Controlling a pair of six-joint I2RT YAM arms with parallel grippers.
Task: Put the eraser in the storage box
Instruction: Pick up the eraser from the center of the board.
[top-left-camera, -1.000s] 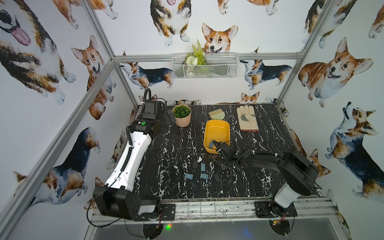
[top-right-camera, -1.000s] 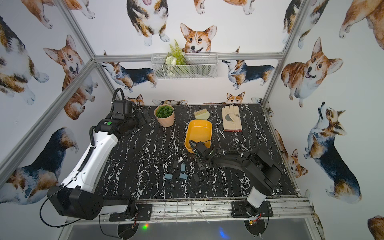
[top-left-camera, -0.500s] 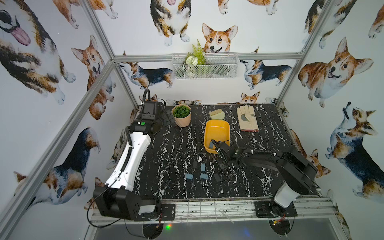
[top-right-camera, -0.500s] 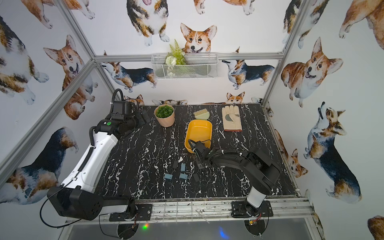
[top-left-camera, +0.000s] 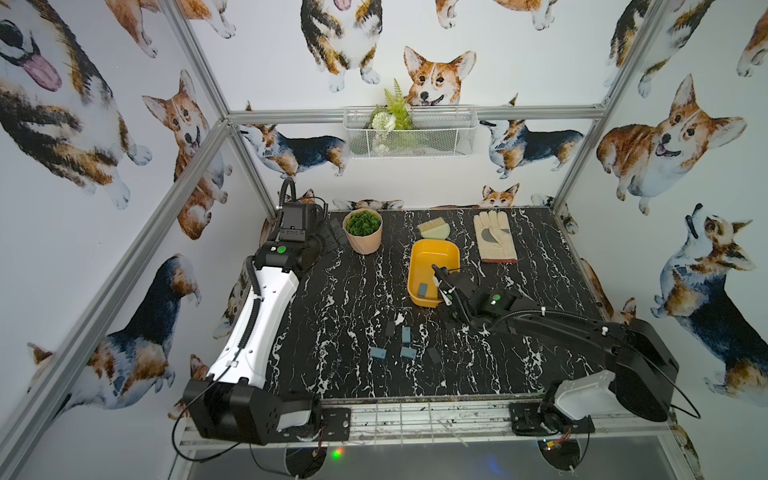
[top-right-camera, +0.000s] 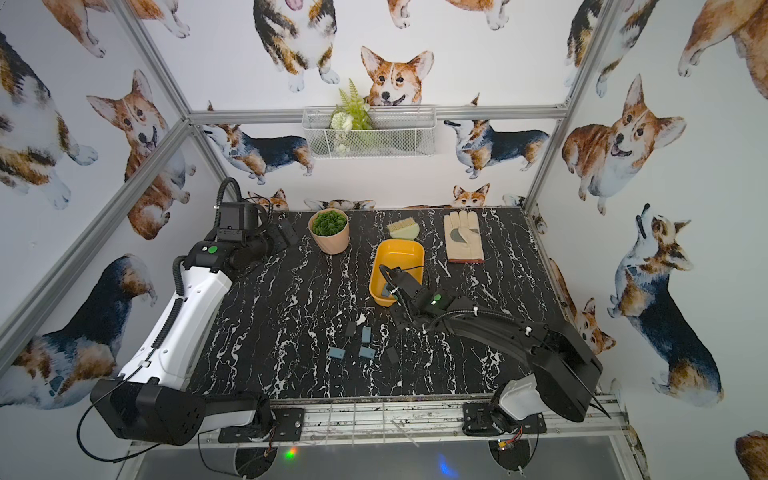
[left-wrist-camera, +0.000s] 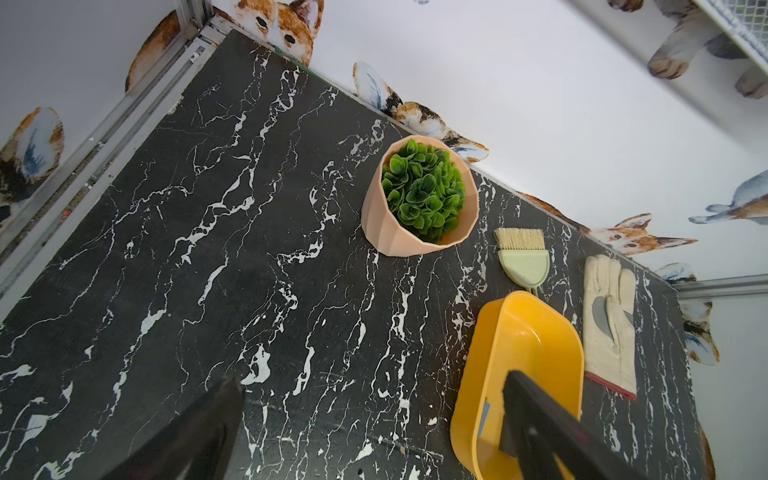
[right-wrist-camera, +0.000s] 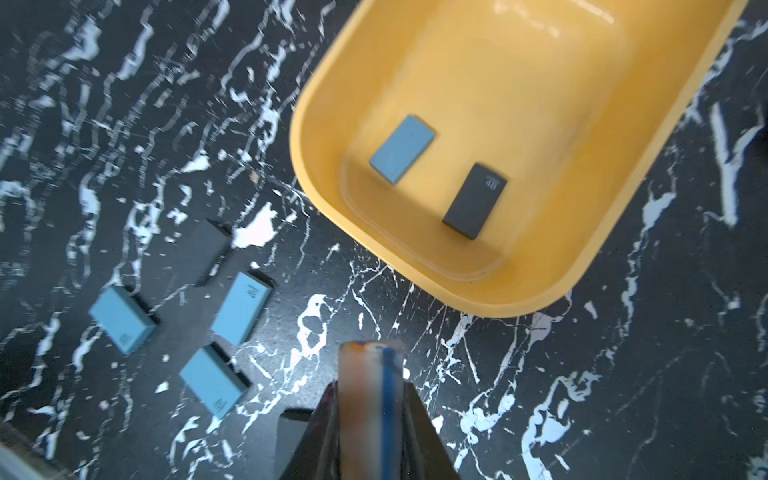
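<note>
Inside storage box (right-wrist-camera: 519, 83), by end wall: blue eraser (right-wrist-camera: 402, 148), dark eraser (right-wrist-camera: 475, 200) (apart).

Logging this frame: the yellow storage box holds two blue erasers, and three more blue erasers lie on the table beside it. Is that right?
Not quite. The storage box holds one blue eraser and one dark grey eraser, not two blue ones; the right wrist view shows both. The three blue erasers on the table are as you say.

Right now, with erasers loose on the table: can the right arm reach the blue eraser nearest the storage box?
Probably yes: the blue eraser lies in the open near its claw, which must let go of the striped eraser first.
</note>
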